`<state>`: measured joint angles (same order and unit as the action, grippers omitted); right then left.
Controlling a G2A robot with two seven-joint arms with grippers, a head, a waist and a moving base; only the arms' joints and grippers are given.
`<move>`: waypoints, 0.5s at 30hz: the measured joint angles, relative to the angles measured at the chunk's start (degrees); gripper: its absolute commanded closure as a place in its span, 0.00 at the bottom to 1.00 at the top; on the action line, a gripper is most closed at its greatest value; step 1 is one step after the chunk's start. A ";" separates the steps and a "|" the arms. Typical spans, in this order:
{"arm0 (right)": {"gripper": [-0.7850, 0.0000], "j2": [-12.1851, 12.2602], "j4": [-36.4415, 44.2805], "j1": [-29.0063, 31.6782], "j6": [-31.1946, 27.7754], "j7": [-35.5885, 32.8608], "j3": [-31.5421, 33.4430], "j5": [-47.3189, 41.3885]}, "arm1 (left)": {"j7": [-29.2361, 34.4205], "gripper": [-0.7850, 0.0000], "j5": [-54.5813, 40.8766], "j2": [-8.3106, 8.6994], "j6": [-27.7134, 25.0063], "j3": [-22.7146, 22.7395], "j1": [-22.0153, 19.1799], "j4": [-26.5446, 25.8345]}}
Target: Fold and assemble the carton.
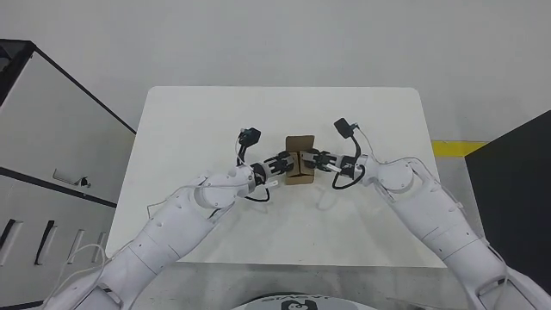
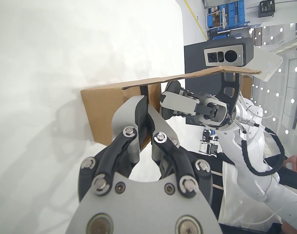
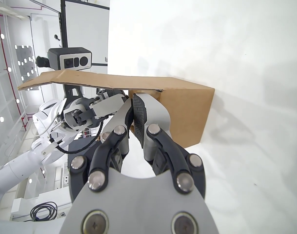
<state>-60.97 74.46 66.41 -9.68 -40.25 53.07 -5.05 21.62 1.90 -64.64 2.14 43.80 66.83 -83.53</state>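
Carton [image 1: 300, 160] sits on white table [image 1: 215, 112], left gripper [image 2: 144, 105] and right gripper [image 3: 133, 105] shut against it.

No legible writing
Nothing can be read on the carton [image 3: 187, 113] or the bench [image 1: 362, 232]; a tiny marking on the camera [image 3: 75, 61] is too small to tell.

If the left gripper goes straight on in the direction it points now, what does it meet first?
The carton itself: the left gripper is shut empty against one of its panels, so it would push that panel. Just behind seems to be the right gripper, though depth is unclear.
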 measured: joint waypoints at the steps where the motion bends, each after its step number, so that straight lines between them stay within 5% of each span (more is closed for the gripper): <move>1: 1.00 -0.05 -0.09 -0.03 0.03 -0.06 -0.04 0.03 | 0.07 1.00 0.07 -0.03 -0.03 0.15 0.03 -0.10; 15: 1.00 -0.37 -0.02 0.35 0.08 -0.09 0.98 0.31 | 1.32 1.00 1.21 -0.77 -0.24 1.30 0.34 0.49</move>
<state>-61.34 74.44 66.75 -9.60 -40.34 54.05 -4.74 22.94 3.11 -65.41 1.90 45.09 67.16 -83.03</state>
